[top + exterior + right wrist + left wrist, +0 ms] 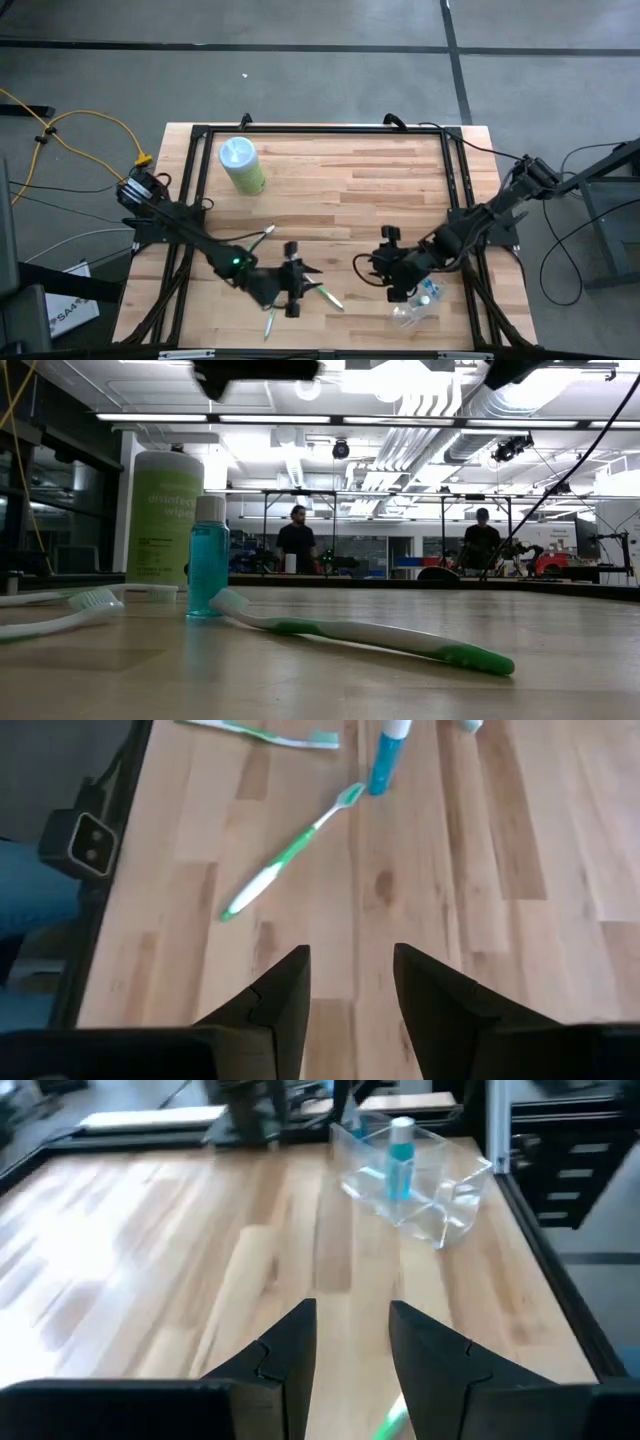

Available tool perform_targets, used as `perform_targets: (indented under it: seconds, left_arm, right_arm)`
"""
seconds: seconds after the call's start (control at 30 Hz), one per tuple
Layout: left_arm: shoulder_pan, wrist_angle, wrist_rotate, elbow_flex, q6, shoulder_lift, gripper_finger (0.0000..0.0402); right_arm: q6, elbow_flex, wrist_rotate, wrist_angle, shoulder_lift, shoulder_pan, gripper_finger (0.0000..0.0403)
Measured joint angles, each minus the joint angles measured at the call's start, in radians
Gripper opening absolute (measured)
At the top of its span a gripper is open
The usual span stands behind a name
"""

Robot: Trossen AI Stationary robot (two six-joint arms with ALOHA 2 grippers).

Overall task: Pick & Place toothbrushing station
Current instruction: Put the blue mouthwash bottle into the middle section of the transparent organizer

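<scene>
Toothbrushes lie flat on the worktop (pixel 340 190) near its front edge. In the right wrist view we see one green and white toothbrush (pixel 290 853) lying on a slant, its bristle head just beside a small blue tube (pixel 385 760) that stands upright with a white cap. A second toothbrush (pixel 262 734) lies nearly crosswise beyond it. In the low view the tube stands just in front of a pale-green canister (pixel 164 520). A clear plastic bag (pixel 418 1180) lies on the worktop. The left pincer (pixel 352 1370) hangs above a toothbrush and the right pincer (pixel 350 1005) above bare wood, fingers parted with a gap, holding nothing.
</scene>
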Motion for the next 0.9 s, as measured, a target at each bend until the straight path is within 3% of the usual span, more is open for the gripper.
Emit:
perform_targets:
  seconds: [0.17,0.43,0.63,0.9]
  left_arm:
    - [-0.056,-0.183,-0.044,0.0,-0.164,-0.068,0.0122]
    - [-0.063,-0.462,-0.084,0.0,-0.387,-0.073,0.0122]
    - [-0.121,-0.557,-0.157,0.0,-0.502,-0.073,0.0122]
    - [-0.265,-0.744,-0.351,0.0,-0.732,-0.051,0.0122]
  right_arm:
    - [-0.052,0.0,0.001,0.012,0.0,-0.038,0.0136]
    - [-0.109,0.0,0.005,0.066,0.0,-0.092,0.0136]
    - [-0.134,0.0,0.006,0.08,0.0,-0.111,0.0136]
    - [-0.155,0.0,0.005,0.089,0.002,-0.131,0.0136]
